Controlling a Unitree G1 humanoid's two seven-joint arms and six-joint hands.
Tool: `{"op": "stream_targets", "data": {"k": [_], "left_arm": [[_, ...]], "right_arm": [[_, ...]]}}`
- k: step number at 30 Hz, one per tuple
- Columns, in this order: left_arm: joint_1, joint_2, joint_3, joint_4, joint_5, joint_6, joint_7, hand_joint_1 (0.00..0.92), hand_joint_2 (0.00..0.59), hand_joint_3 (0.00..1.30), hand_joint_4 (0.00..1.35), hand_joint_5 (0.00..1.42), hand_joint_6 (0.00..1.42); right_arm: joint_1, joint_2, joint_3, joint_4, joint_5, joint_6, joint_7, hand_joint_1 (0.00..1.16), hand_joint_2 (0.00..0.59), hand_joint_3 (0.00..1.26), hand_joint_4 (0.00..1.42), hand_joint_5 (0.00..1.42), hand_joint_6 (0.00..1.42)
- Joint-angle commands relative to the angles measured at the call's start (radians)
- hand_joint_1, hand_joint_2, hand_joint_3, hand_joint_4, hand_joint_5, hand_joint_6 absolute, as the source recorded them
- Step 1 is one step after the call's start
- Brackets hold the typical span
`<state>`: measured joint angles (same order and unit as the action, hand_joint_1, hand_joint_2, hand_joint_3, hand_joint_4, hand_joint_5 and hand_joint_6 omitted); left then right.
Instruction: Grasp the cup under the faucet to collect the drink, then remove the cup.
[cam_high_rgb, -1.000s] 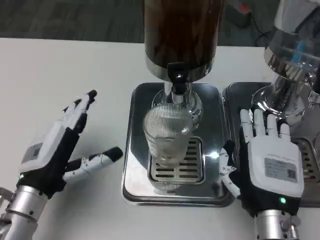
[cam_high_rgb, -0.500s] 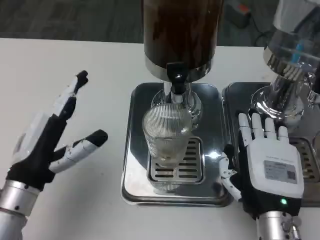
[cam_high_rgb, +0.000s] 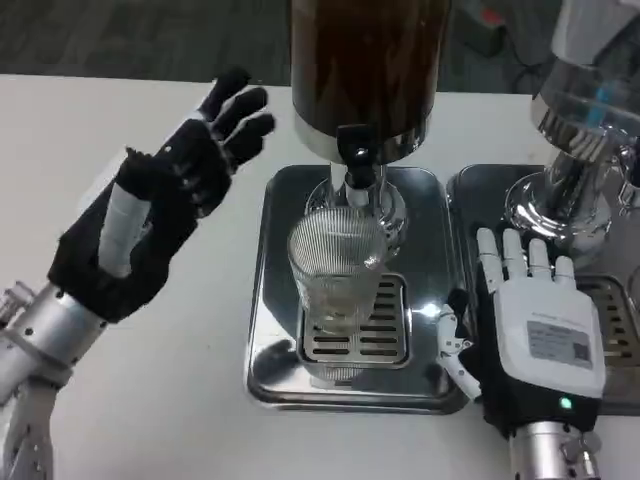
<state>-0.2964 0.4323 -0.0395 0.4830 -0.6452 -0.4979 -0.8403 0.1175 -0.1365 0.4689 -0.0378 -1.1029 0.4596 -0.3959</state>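
Note:
A clear ribbed cup (cam_high_rgb: 337, 272) stands upright on the drip grille (cam_high_rgb: 355, 338), right below the black faucet (cam_high_rgb: 355, 160) of a dispenser holding dark drink (cam_high_rgb: 365, 60). My left hand (cam_high_rgb: 165, 195) is raised above the table left of the dispenser, dark palm turned up, fingers spread, holding nothing. My right hand (cam_high_rgb: 530, 330) rests flat, white back up, just right of the tray, its fingers apart and a short gap from the cup.
The cup and dispenser sit on a steel drip tray (cam_high_rgb: 275, 330). A second dispenser with a shiny base (cam_high_rgb: 580, 150) stands on another tray (cam_high_rgb: 610, 300) at the right, behind my right hand. White tabletop (cam_high_rgb: 150, 380) stretches to the left.
My left hand has risen higher above the table, rolled palm up and swung toward the dispenser. My right hand and the cup have hardly moved.

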Motion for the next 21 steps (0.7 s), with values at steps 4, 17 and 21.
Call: {"op": "stream_targets", "data": {"k": [4, 17, 21], "left_arm": [[-0.098, -0.054, 0.049, -0.019, 0.033, 0.115, -0.137, 0.000, 0.052, 0.00, 0.00, 0.06, 0.02], [-0.156, -0.108, 0.057, -0.014, 0.160, 0.128, -0.207, 0.000, 0.047, 0.00, 0.00, 0.11, 0.05], [-0.157, -0.113, 0.050, -0.043, 0.201, 0.102, -0.201, 0.000, 0.047, 0.00, 0.00, 0.13, 0.05]], "right_arm": [[-0.013, 0.020, -0.015, 0.017, 0.013, 0.001, -0.012, 0.03, 0.555, 0.04, 0.00, 0.00, 0.00], [-0.003, 0.065, -0.023, 0.027, 0.018, 0.009, -0.030, 0.05, 0.561, 0.04, 0.00, 0.00, 0.00], [-0.004, 0.073, -0.024, 0.030, 0.024, 0.013, -0.029, 0.05, 0.561, 0.04, 0.00, 0.00, 0.00]]}}
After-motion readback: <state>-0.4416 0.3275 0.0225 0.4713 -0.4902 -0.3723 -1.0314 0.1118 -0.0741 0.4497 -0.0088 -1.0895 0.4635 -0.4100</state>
